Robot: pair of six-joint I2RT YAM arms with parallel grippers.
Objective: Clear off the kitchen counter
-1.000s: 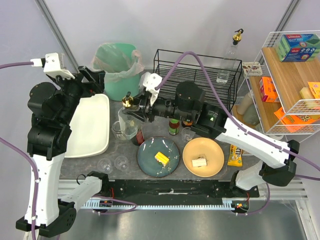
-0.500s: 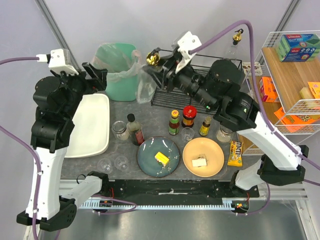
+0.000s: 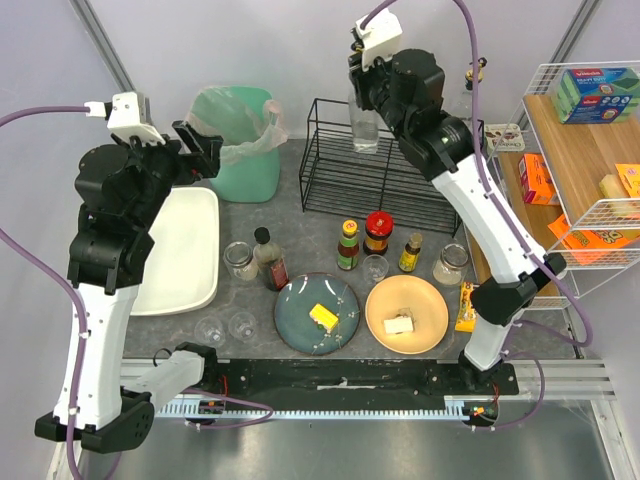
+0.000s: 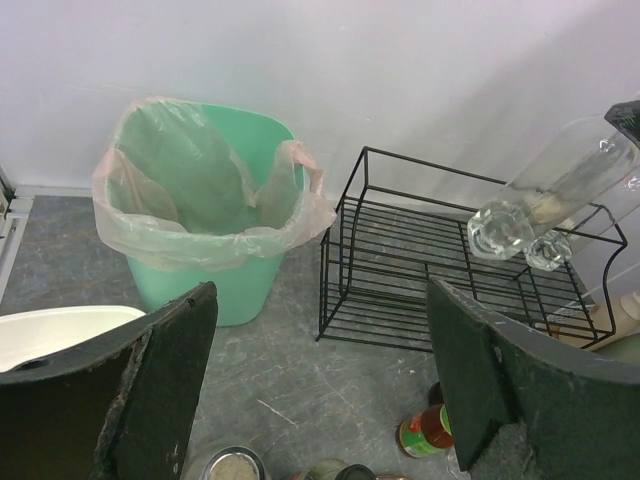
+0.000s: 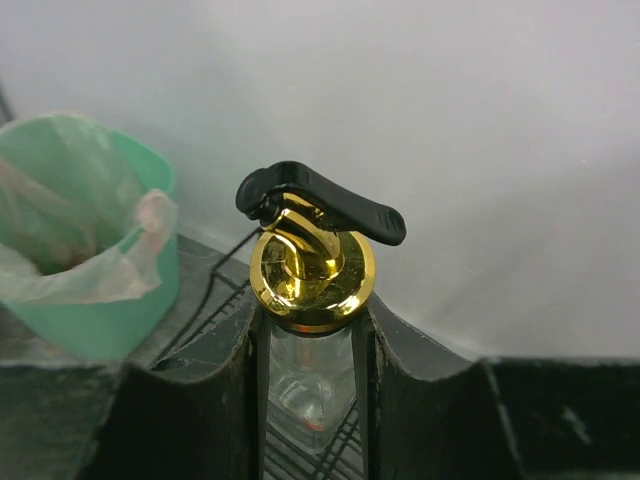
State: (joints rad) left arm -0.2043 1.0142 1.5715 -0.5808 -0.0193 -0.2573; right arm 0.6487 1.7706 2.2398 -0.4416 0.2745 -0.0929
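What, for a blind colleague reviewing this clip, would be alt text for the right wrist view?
The right gripper clamps the neck of a clear glass bottle with a gold collar and black pour spout. A green bin with a plastic liner stands behind, at left.

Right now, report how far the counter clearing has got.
Done: little that shows; the wire rack holds one bottle. In hand: the right gripper is shut on the pump bottle, held above the rack; the left gripper hangs open near the green bin. Left: the blue plate, the tan plate, sauce bottles, jars and glasses on the kitchen counter.
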